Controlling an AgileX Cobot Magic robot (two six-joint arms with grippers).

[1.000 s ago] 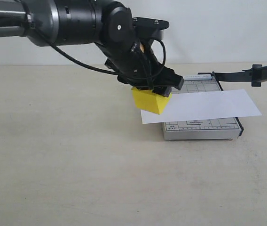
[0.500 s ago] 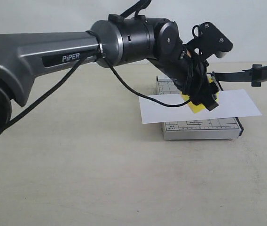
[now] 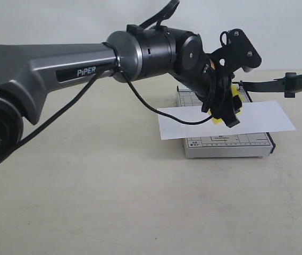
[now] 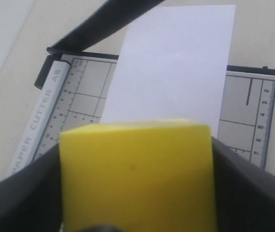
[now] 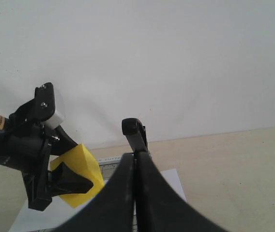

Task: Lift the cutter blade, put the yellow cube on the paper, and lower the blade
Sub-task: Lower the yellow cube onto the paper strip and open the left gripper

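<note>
The yellow cube (image 4: 135,179) sits between the pads of my left gripper (image 4: 135,145), which is shut on it. In the exterior view that gripper (image 3: 226,110) hangs over the white paper (image 3: 265,117), with only slivers of the cube (image 3: 236,100) showing behind the fingers. The paper lies across the grey trimmer base (image 3: 231,144). The cutter blade (image 3: 262,84) is raised roughly level above the base's far side, with my right gripper (image 3: 291,85) shut on its outer end. In the right wrist view the blade (image 5: 133,133) sticks out from my right gripper (image 5: 135,157), with the cube (image 5: 82,166) to one side.
The trimmer stands on a plain beige tabletop (image 3: 87,186) before a white wall. My long left arm (image 3: 60,64) spans the left and middle of the exterior view above the table. The paper overhangs the base on both sides.
My left arm has carried the cube from the paper's left end to above the trimmer's middle, then shifted only slightly. The raised blade and right gripper have not moved.
</note>
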